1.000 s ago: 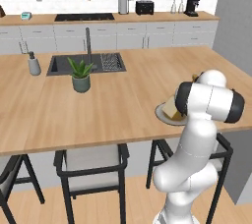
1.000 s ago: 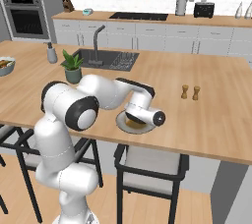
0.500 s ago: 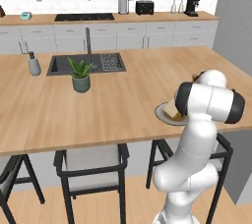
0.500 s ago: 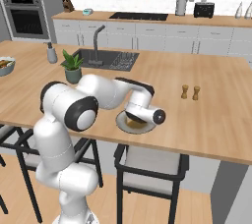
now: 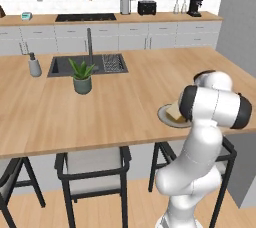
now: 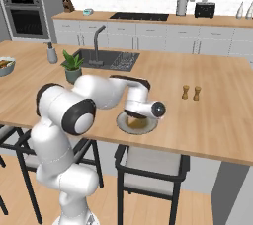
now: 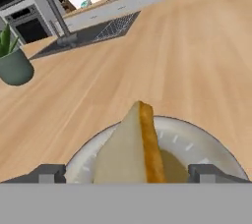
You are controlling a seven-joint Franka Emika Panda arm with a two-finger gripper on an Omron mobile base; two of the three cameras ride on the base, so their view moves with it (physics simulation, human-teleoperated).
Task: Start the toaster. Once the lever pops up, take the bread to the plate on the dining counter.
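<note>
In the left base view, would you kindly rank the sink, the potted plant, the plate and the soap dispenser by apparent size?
1. sink
2. plate, partly hidden by the arm
3. potted plant; nearness makes 2 and 3 unsure
4. soap dispenser

plate half behind the arm, bread base cut off, toaster markings too small

bread on plate, plate near front edge of dining counter, potted plant before the sink

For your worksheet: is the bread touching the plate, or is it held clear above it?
Touching. In the hand view the bread leans on edge on the plate, its base on the plate's face; the pincer fingertips stand wide on either side.
</note>
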